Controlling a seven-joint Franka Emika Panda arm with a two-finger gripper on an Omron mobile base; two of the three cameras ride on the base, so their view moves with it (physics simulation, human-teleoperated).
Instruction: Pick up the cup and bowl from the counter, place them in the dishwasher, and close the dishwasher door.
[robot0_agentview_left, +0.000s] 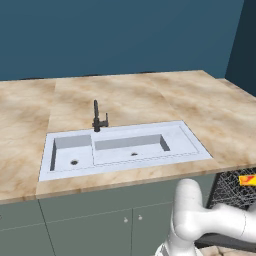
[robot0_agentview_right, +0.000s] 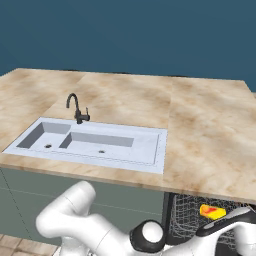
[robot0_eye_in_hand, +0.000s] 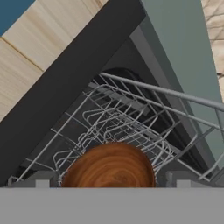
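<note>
In the hand view a round brown wooden bowl (robot0_eye_in_hand: 110, 166) sits on the dishwasher's wire rack (robot0_eye_in_hand: 118, 113), right between my fingertips. My gripper (robot0_eye_in_hand: 113, 180) is open, one finger on each side of the bowl with its jaws wide apart. The orange-yellow cup (robot0_agentview_left: 247, 180) (robot0_agentview_right: 212, 212) lies in the rack (robot0_agentview_right: 187, 215) under the counter's (robot0_agentview_left: 150, 95) right end. My arm reaches low to the right, into the dishwasher's opening. A dark flat panel (robot0_eye_in_hand: 65, 83) of the dishwasher runs along the rack's side.
The white double-basin sink (robot0_agentview_left: 125, 147) with its black tap (robot0_agentview_left: 97, 117) sits in the counter's middle. Grey-green cupboard doors (robot0_agentview_left: 100, 225) stand below it, left of the dishwasher. Light wooden floor (robot0_eye_in_hand: 30, 57) lies beyond the dark panel.
</note>
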